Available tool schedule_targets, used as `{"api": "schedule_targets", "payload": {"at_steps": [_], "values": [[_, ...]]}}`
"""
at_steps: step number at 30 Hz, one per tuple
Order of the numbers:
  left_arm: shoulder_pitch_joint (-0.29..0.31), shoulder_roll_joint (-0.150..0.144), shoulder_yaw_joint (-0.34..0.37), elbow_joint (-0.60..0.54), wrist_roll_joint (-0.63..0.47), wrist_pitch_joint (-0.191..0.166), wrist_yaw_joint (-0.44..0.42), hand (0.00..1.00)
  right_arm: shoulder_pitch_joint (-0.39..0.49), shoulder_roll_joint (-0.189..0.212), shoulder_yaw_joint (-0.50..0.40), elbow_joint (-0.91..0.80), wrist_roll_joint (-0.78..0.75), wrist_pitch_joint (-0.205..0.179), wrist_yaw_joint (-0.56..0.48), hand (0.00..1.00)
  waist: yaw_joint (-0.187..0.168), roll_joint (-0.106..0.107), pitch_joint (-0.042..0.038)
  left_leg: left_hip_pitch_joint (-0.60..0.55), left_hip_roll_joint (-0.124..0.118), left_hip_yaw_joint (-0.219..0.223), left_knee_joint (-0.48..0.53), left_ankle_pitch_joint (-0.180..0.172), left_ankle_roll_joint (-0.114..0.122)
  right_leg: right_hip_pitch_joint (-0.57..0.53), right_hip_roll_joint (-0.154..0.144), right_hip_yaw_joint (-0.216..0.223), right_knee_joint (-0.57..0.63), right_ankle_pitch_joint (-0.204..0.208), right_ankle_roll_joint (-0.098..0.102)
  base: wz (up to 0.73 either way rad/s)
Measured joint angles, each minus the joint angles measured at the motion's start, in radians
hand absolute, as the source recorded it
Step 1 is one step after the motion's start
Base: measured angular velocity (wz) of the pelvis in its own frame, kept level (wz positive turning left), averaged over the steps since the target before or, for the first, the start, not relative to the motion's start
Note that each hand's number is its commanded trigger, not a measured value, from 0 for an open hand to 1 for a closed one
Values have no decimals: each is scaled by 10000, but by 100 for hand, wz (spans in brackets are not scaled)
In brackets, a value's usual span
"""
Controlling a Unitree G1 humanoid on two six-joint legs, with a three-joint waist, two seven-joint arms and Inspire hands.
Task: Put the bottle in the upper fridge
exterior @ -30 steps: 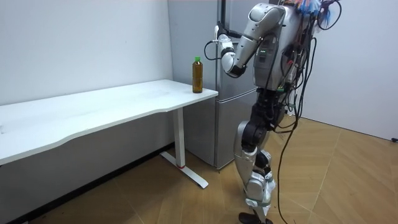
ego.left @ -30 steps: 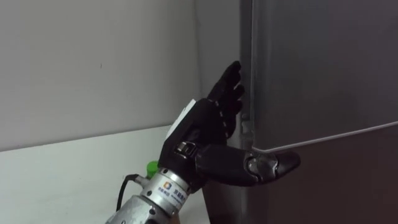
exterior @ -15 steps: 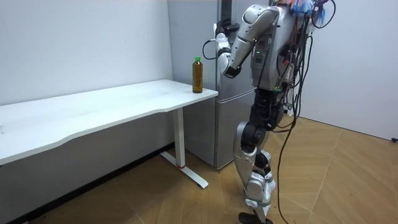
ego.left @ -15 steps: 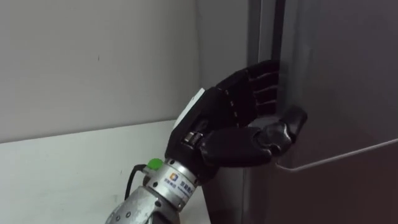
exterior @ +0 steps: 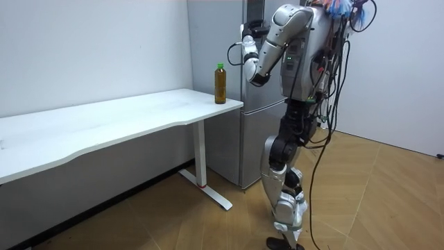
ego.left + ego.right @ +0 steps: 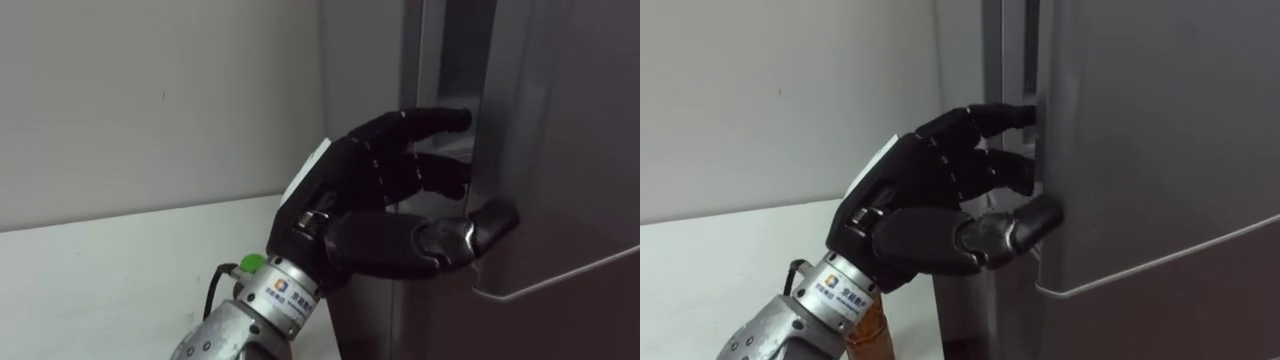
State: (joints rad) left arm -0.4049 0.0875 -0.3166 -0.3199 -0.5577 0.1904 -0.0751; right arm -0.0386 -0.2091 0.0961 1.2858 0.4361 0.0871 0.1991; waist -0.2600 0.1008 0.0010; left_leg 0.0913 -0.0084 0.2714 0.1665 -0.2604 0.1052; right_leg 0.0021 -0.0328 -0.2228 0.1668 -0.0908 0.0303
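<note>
**Bottle (image 5: 220, 83) stands on the surface (image 5: 139, 114) while the left hand (image 6: 370, 190) takes the upper door (image 6: 560, 130)**

The bottle is upright and untouched at the corner of the white surface nearest the fridge (image 5: 253, 146). In the left eye view its green cap peeks out just behind the robot's wrist. Parked there, it is near enough to be picked up once the compartment is open, which is probably why it has not been lifted yet: the door has to come first.

The robot stands upright facing the fridge, just beside the end of the surface, with its left arm raised to the height of the upper door. The left hand grips the door's near vertical edge. Its fingers (image 6: 430, 122) are curled into the dark gap between door and cabinet, and its thumb (image 6: 470, 235) is pressed against the door's front face, so the edge is pinched between them. The grip sits well above the seam with the lower door (image 6: 580, 320). No handle can be seen, so hooking the edge looks like the only purchase on offer.

Judging by the gap, the door is barely ajar. The next move is likely an outward pull, and the shallow hold on smooth metal could slip.
</note>
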Motion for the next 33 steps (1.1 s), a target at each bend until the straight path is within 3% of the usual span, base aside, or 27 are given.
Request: {"api": "schedule_targets", "payload": {"at_steps": [25, 33], "values": [[0, -41, -282, -4, -193, -233, -2, 0, -54, -54, -2, 0, 29, -17, -22, 0, -84, 141, -11, -114, 4, 35, 23, 1, -1, -96, -6, 23, 21, 2, -2, 0], [0, -50, -491, -9, -193, -427, -60, 0, -99, -90, -2, -10, -82, -58, -16, 0, -144, 202, 11, -109, 19, 284, 10, 1, -1, -126, -24, 53, 28, 17, 21, -1]]}}
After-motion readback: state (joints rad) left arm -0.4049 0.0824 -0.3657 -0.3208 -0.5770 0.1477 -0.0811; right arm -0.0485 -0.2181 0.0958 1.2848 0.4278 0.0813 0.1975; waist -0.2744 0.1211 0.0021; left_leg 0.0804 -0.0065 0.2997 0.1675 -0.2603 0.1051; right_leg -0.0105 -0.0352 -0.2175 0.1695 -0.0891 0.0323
